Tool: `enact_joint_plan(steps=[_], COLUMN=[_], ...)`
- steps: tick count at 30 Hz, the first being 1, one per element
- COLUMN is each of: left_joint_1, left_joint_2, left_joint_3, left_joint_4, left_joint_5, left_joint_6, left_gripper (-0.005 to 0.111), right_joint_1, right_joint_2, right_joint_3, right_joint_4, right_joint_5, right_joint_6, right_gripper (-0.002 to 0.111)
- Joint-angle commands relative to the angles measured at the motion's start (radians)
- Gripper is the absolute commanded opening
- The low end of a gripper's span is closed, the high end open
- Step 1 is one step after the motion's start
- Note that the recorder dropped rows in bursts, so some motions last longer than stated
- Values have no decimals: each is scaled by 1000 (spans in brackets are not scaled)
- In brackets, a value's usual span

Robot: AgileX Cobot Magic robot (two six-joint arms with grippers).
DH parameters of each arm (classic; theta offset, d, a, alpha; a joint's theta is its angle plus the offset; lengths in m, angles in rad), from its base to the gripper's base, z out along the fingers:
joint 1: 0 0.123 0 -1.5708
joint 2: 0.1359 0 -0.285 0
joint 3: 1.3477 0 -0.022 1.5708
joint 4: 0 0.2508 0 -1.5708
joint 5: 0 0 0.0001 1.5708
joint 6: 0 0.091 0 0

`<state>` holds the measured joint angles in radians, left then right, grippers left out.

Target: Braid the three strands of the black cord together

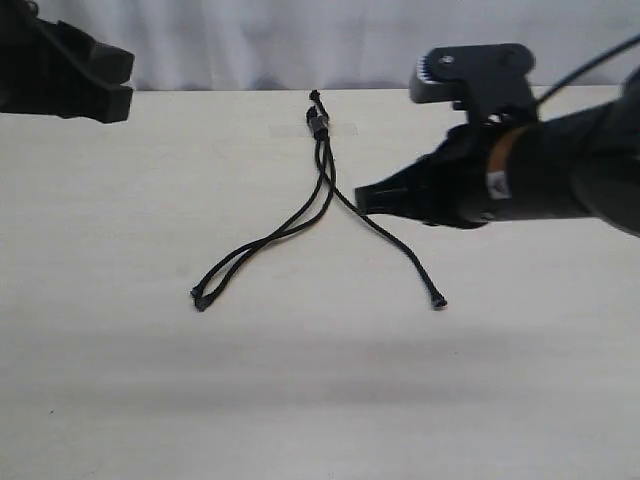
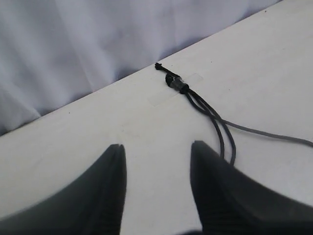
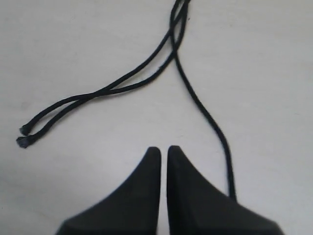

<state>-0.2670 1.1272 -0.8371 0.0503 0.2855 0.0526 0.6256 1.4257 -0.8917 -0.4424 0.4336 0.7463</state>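
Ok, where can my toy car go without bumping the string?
Free: the table strip between strand tips and near edge, plus the left part beside the paired strands. Crowded: around the right gripper by the single strand.

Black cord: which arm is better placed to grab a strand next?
Right: the right gripper sits beside the lone strand; the left gripper hangs open, far from it.
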Motion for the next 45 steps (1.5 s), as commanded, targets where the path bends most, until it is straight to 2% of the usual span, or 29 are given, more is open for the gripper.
enact_joint_plan(steps=[1, 5, 9, 13, 17, 26, 45], left_joint_1=[16, 16, 48, 133, 197, 202, 202], left_joint_2=[-70, -79, -79, -79, -79, -79, -79], left_joint_3=[64, 108, 132, 136, 136, 136, 136], left_joint_4=[-22, -22, -30, -50, -69, -68, -71], left_joint_5=[-29, -60, -87, -90, -84, -86, -81], left_joint_6=[-4, -4, -5, -8, -8, -8, -8], left_gripper=[24, 1, 0, 0, 0, 0, 0], right_joint_1=[88, 134, 166, 179, 179, 179, 179], right_joint_2=[177, 333, 471, 605, 704, 812, 886], right_joint_3=[-169, -324, -459, -590, -698, -815, -817], right_joint_4=[34, 34, 41, 103, 151, 249, 251], right_joint_5=[83, 186, 264, 276, 302, 355, 243], right_joint_6=[-55, -55, -55, -55, -96, -162, -158], right_gripper=[4, 6, 20, 34, 40, 40, 40])
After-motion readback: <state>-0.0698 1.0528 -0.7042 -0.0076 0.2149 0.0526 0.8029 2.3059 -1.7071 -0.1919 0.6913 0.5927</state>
